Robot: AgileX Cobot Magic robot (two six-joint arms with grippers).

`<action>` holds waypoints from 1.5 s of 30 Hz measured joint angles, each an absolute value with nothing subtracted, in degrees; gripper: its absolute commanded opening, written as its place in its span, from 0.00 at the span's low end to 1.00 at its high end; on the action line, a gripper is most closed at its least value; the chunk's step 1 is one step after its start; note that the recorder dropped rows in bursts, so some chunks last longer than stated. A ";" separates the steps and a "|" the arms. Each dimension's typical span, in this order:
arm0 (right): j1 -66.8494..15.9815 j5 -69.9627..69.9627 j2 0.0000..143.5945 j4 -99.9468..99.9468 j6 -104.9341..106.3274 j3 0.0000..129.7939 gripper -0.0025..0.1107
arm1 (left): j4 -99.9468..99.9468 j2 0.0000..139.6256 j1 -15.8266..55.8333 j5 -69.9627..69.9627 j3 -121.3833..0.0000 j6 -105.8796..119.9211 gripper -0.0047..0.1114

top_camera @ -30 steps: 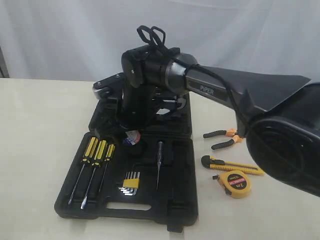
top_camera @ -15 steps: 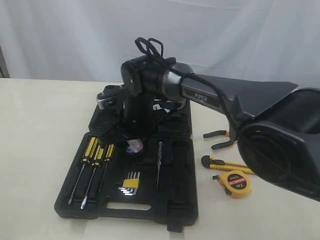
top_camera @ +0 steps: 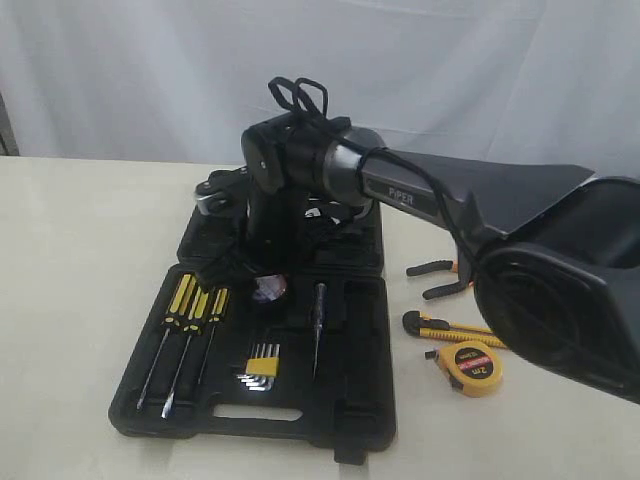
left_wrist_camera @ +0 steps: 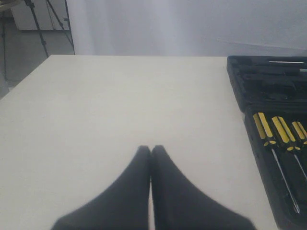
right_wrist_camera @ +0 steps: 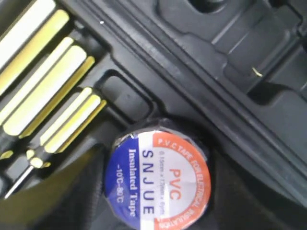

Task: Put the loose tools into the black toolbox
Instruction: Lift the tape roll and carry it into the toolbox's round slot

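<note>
My right gripper (top_camera: 262, 283) reaches across over the open black toolbox (top_camera: 350, 370) and is shut on the black tape roll (top_camera: 268, 288). In the right wrist view the roll (right_wrist_camera: 157, 179) shows its white-red-blue label, with a dark finger on each side, low over a round recess of the toolbox (right_wrist_camera: 230, 62). The pliers (top_camera: 445, 277), utility knife (top_camera: 455, 331) and round yellow tape measure (top_camera: 473, 366) lie on the table to the right of the case. My left gripper (left_wrist_camera: 151, 149) is shut and holds nothing, over bare table beside the toolbox (left_wrist_camera: 268, 86).
Three yellow-black screwdrivers (top_camera: 195, 305) sit in the left recesses of the near half, next to the roll. A hex key set (top_camera: 262, 362) and a thin probe tool (top_camera: 318, 320) also rest in the case. The table (top_camera: 80, 250) is cream.
My right gripper has carried the tape roll down and slightly toward the near half of the case, closer to its recess. The left gripper and the loose tools have stayed put.
</note>
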State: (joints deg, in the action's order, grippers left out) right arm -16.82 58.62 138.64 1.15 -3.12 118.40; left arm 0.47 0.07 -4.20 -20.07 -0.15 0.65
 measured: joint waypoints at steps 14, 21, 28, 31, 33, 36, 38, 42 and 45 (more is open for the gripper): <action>-16.82 58.62 138.87 1.35 -3.57 118.40 0.14 | 0.47 0.07 -4.20 -20.07 -0.15 0.65 0.04; -16.82 58.62 138.87 1.35 -3.57 118.40 0.58 | 0.47 0.07 -4.20 -20.07 -0.15 0.65 0.04; -16.82 58.62 138.87 1.35 -3.67 118.40 0.58 | 0.47 0.07 -4.20 -20.07 -0.15 0.65 0.04; -16.82 58.62 138.87 1.35 -3.67 118.40 0.59 | 0.47 0.07 -4.20 -20.07 -0.15 0.65 0.04; -16.82 58.72 138.87 1.35 -3.88 118.40 0.60 | 0.47 0.07 -4.20 -20.07 -0.15 0.65 0.04; -16.82 59.46 138.87 2.07 -4.07 118.43 0.60 | 0.47 0.07 -4.20 -20.07 -0.15 0.65 0.04; -16.82 59.58 138.87 2.28 -4.07 118.43 0.60 | 0.47 0.07 -4.20 -20.07 -0.15 0.65 0.04; -16.82 59.58 138.87 2.37 -4.16 118.43 0.60 | 0.47 0.07 -4.20 -20.07 -0.15 0.65 0.04; -16.82 59.70 138.61 2.53 -4.32 118.43 0.60 | 0.47 0.07 -4.20 -20.07 -0.15 0.65 0.04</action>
State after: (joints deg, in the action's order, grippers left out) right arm -16.82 59.70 138.61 2.53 -4.32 118.43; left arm 0.47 0.07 -4.20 -20.07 -0.15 0.65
